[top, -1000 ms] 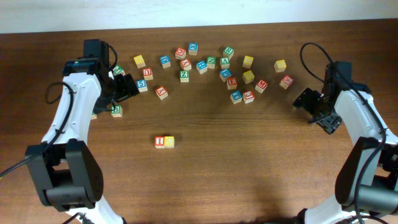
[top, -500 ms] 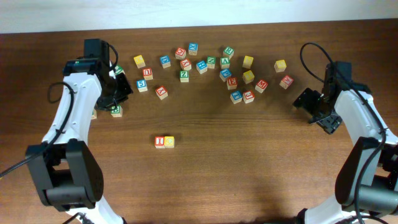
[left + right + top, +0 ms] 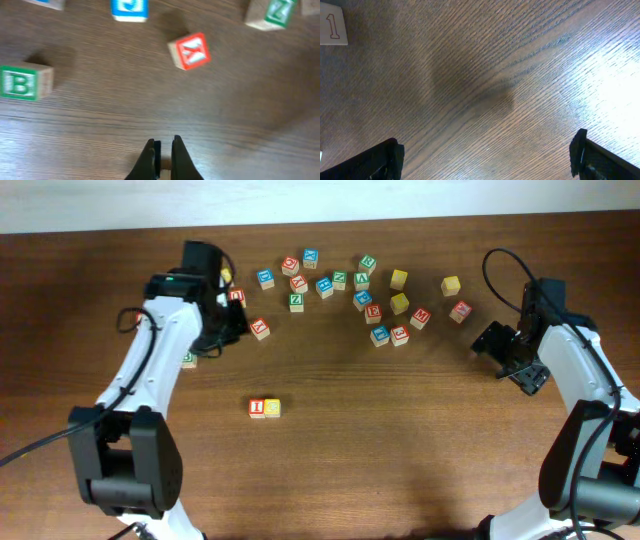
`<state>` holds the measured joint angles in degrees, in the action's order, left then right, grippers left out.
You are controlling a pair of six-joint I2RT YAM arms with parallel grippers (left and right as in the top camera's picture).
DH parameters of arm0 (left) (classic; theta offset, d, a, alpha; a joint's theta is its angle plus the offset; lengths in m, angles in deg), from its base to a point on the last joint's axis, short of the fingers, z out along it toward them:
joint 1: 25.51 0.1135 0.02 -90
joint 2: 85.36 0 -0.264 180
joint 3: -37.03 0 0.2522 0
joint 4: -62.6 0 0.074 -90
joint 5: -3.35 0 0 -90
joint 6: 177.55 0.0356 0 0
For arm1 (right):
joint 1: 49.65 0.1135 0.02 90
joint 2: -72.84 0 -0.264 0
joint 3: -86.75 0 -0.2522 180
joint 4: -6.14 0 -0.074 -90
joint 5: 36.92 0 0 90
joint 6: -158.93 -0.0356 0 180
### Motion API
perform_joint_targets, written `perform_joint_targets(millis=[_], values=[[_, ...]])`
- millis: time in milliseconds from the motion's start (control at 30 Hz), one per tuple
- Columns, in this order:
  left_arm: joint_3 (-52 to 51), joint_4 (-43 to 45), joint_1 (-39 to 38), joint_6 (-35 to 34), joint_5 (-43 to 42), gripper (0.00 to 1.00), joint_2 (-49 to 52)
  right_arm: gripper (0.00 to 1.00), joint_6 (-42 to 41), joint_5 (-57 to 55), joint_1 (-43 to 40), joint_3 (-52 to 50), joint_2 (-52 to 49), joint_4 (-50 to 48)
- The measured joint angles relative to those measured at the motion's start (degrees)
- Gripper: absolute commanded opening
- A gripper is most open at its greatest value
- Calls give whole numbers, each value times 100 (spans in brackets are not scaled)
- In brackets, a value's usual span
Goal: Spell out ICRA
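With left claw (image 3: 164, 143) pinched shut on nothing seen and right claw (image 3: 487, 138) spread wide, could sweep low and knock the red block (image 3: 189, 50) away.

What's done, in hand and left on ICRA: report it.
Done: a red I block and a yellow block sit touching mid-table; the yellow one's letter is unreadable. In hand: nothing. The left gripper is shut and empty near the loose blocks; the right gripper is open over the table. Left: at least two more letters beside the pair.
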<state>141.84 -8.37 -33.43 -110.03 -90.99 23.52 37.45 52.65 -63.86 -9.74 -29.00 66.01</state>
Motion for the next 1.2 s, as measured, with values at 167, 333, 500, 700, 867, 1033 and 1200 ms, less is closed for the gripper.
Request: perform_joint_targets(millis=[167, 333, 500, 700, 867, 1033, 1200], values=[[0, 0, -466, 0, 7, 8, 0, 98, 0, 0, 0, 0, 0, 0], [0, 9, -697, 0, 452, 8, 0, 98, 0, 0, 0, 0, 0, 0], [0, 129, -713, 0, 798, 4, 0, 98, 2, 0, 0, 0, 0, 0], [0, 175, -743, -7, 892, 6, 0, 98, 2, 0, 0, 0, 0, 0], [0, 175, -973, -7, 909, 6, 0, 98, 2, 2, 0, 0, 0, 0], [0, 177, -1255, -7, 911, 7, 0, 98, 2, 0, 0, 0, 0, 0], [0, 175, -1495, -7, 911, 7, 0, 98, 0, 0, 0, 0, 0, 0]])
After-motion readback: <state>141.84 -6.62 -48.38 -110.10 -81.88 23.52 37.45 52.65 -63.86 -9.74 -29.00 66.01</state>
